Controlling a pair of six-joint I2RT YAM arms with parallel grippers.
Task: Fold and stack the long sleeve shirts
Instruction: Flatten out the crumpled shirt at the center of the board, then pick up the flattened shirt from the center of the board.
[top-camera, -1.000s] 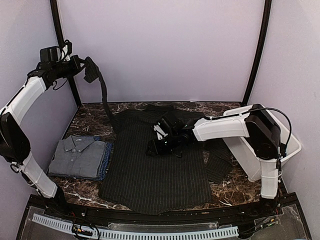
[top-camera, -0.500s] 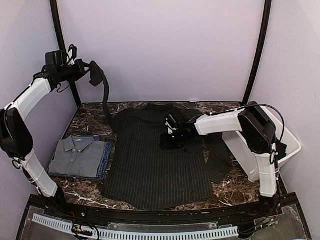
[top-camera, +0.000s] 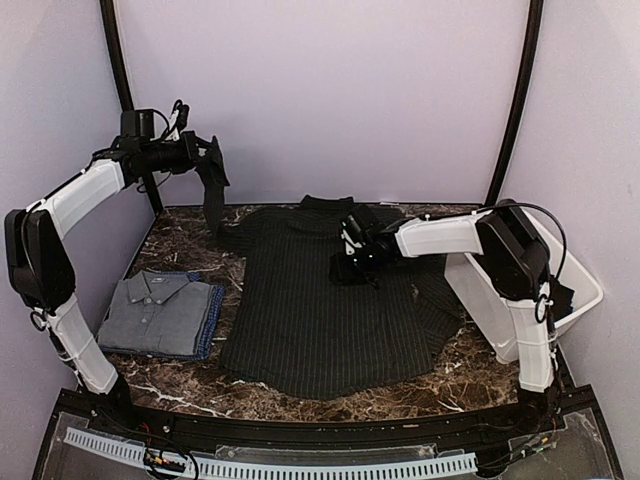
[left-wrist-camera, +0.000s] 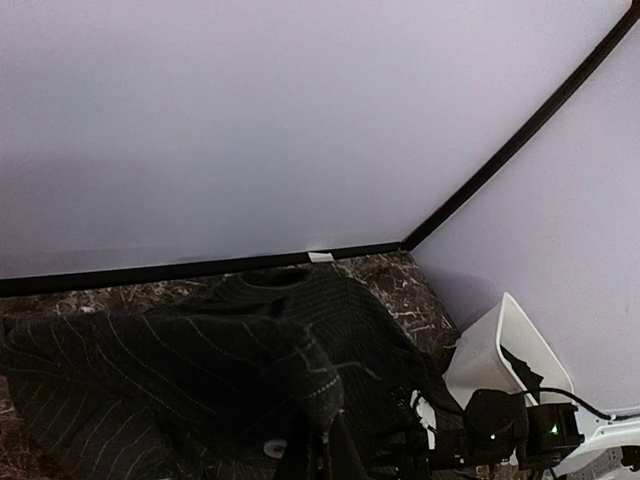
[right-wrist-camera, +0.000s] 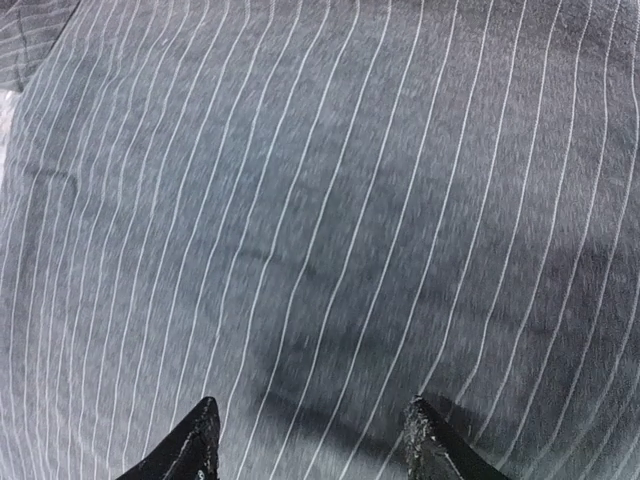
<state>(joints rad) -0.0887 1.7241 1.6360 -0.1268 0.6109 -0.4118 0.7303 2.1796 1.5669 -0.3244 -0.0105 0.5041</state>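
Observation:
A charcoal-black pinstriped shirt (top-camera: 320, 305) lies spread flat in the middle of the table, collar toward the back wall. My left gripper (top-camera: 207, 162) is raised high at the back left and is shut on this shirt's left sleeve (top-camera: 213, 205), which hangs down from it. In the left wrist view the sleeve cloth (left-wrist-camera: 300, 375) drapes over my left gripper (left-wrist-camera: 320, 445) and the fingertips show at the bottom. My right gripper (top-camera: 350, 262) hovers low over the shirt's upper chest, open and empty. In the right wrist view it (right-wrist-camera: 312, 440) has pinstriped cloth (right-wrist-camera: 330, 200) beneath. A folded grey shirt (top-camera: 155, 305) lies on a blue one (top-camera: 210, 325) at the left.
A white plastic tub (top-camera: 565, 270) leans at the right edge of the table, also in the left wrist view (left-wrist-camera: 495, 350). Black frame posts stand at the back corners. Purple walls close in three sides. Bare marble shows along the table's front edge (top-camera: 180, 390).
My left gripper has swung right and toward the back wall with the sleeve. My right gripper has moved back and right over the shirt. The shirt has shifted right and back.

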